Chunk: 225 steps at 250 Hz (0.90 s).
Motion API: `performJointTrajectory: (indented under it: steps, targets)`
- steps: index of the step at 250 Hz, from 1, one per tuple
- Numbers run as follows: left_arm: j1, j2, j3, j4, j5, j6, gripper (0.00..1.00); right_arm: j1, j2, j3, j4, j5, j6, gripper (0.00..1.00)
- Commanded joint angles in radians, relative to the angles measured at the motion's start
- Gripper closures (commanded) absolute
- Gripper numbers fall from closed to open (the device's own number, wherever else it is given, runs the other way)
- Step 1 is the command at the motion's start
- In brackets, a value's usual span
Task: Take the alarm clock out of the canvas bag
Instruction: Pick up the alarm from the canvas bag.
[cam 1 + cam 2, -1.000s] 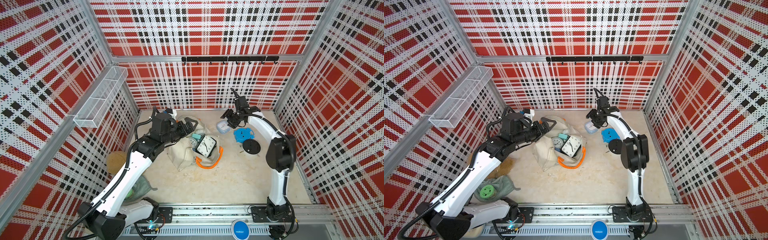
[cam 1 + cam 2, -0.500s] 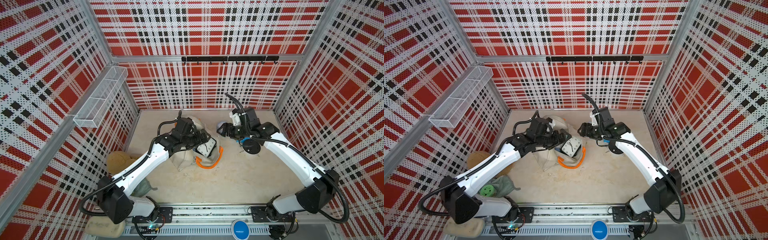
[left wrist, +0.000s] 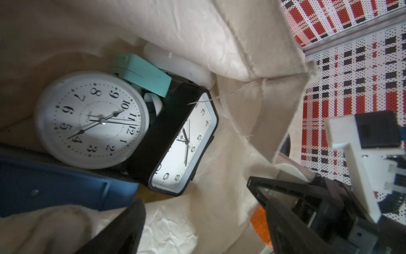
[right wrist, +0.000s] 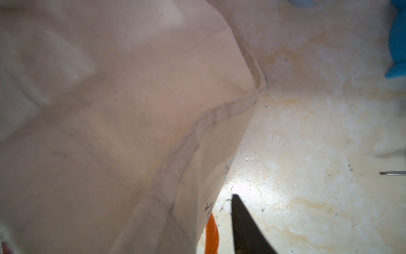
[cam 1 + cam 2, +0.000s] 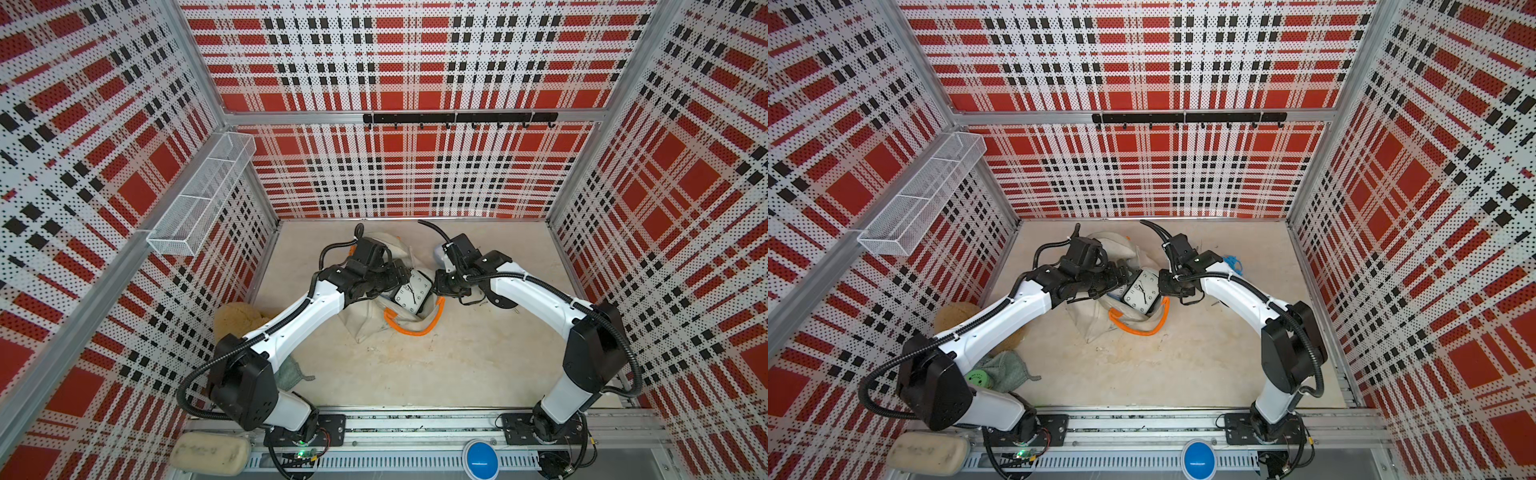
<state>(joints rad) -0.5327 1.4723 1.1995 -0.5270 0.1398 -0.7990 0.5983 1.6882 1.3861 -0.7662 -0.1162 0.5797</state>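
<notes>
The cream canvas bag with orange strap handles lies mid-table in both top views, mouth gaping. A black rectangular alarm clock leans in the mouth, and a round white alarm clock lies deeper inside. My left gripper is open, its fingers standing on either side of the bag's near wall, just short of the black clock. My right gripper is at the bag's right rim. Only one of its fingers shows beside the cloth and strap; bag cloth hides the other.
Inside the bag lie a mint-green box and a dark blue object. A tan plush toy and a green cloth sit at the left. A blue item lies behind the right arm. A wire basket hangs on the left wall.
Both arms have closed in on the bag. The left gripper has moved over the mouth towards the black clock. The right gripper has come from the back right to the bag's right rim.
</notes>
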Motion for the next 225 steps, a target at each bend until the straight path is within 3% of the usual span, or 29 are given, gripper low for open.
performJointTrajectory:
  steps: [1,29,62,225]
  targets:
    - [0.016,0.061,-0.005,-0.022,-0.012,0.069,0.08,0.003,-0.016,-0.026,0.022,0.038,0.008,0.75]
    - [0.01,0.143,0.057,-0.037,0.036,0.128,0.05,0.003,-0.012,-0.061,0.025,0.041,0.02,0.88]
    - [-0.008,0.237,0.148,-0.123,0.016,0.204,0.0,0.002,0.016,-0.086,0.034,0.026,0.029,0.94]
    - [0.018,0.43,0.166,-0.091,-0.013,0.295,0.01,0.002,0.062,-0.061,0.026,0.023,-0.003,0.97]
